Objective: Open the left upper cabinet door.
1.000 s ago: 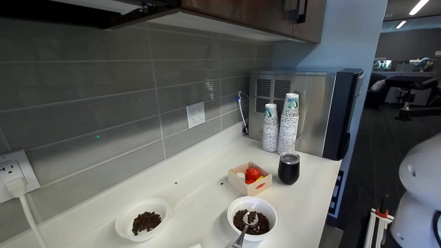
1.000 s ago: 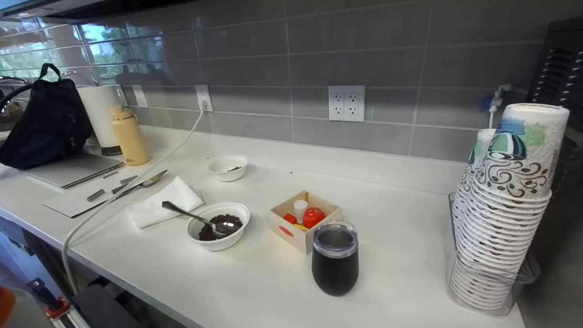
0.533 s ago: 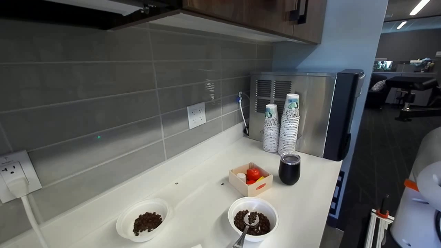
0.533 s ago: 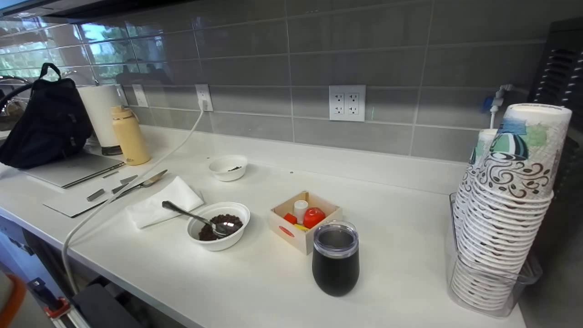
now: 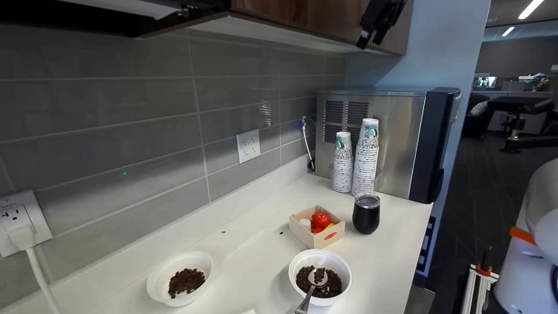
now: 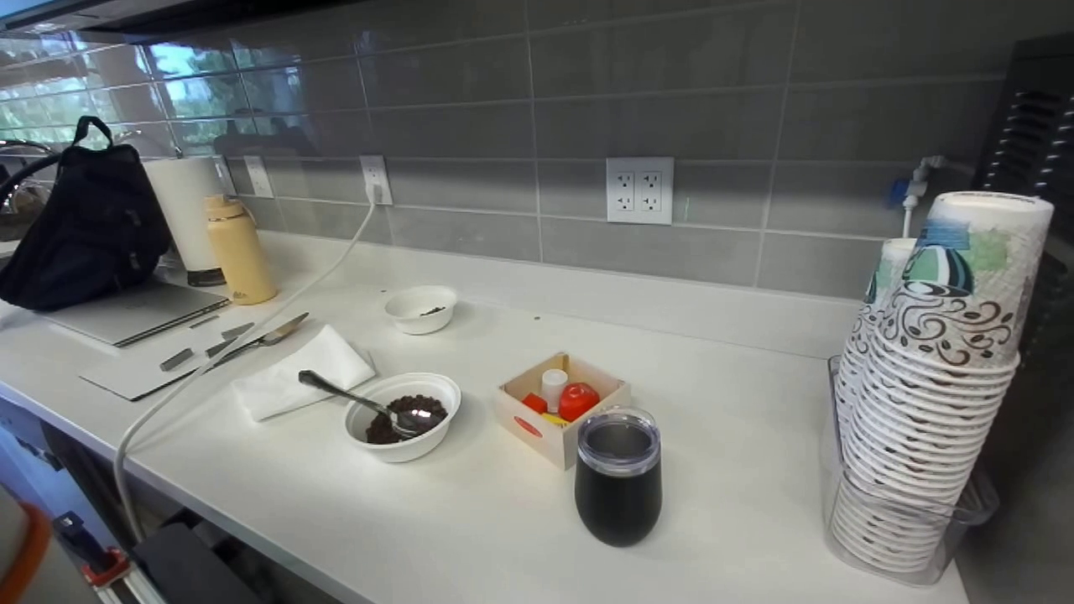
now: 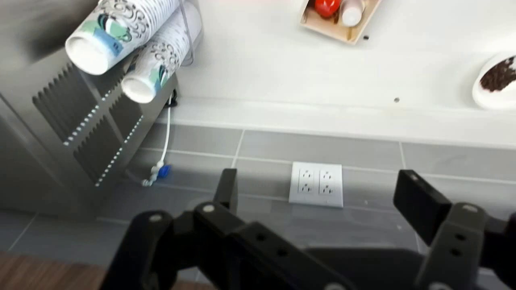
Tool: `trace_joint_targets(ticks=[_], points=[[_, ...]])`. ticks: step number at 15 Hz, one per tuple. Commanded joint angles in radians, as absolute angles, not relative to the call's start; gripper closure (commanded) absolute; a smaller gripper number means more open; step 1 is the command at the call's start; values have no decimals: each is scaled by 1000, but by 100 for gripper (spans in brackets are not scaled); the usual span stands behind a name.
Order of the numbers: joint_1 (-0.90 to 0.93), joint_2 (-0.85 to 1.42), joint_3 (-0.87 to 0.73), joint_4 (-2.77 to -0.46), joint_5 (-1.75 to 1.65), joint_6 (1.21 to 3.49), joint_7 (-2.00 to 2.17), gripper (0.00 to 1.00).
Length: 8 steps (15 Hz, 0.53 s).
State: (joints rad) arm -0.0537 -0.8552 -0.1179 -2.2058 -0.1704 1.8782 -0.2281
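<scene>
While the gripper (image 7: 324, 195) hangs high over the counter (image 5: 257, 244), its fingers (image 7: 226, 187) stand wide apart in the wrist view, at 7 and 4 o'clock, gap empty; tile (image 7: 258, 173) and an outlet (image 7: 315, 183) show through.

In an exterior view it points down at 1 o'clock before the cabinet (image 5: 283, 35), masking some of it. Touching it or just clear: cannot tell. Door (image 5: 301, 17) at 12 o'clock there, just beside the gripper; lower part only in frame, looks closed.

Below, well apart from the gripper: steel machine (image 5: 396, 139) at 2 to 3 o'clock, two cup stacks (image 5: 365, 165) upright just beside it at 3. Black tumbler (image 5: 366, 218) at 4, upright, lidded, near an open box (image 5: 321, 239) at 5 holding red, white and yellow pieces (image 5: 320, 220). Bowl (image 5: 324, 257) with a spoon (image 5: 307, 298) leaning in it between 5 and 6; another bowl (image 5: 159, 279) at 7. Dark bits (image 5: 186, 281) in both. White cord (image 5: 40, 279) at 8, plugged into a socket (image 5: 37, 218).

In an exterior view, farther along the counter: napkin (image 6: 327, 356) at 8 o'clock, yellow bottle (image 6: 243, 260) and dark backpack (image 6: 92, 226) at 9.
</scene>
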Motion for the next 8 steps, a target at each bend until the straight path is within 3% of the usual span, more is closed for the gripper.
trace_joint_targets(ticks=[1,8], points=[[-16,-917,-135,-2314,-160,1825,-280,0],[2,-970,-131,-2421,-171,1807,-302,0]])
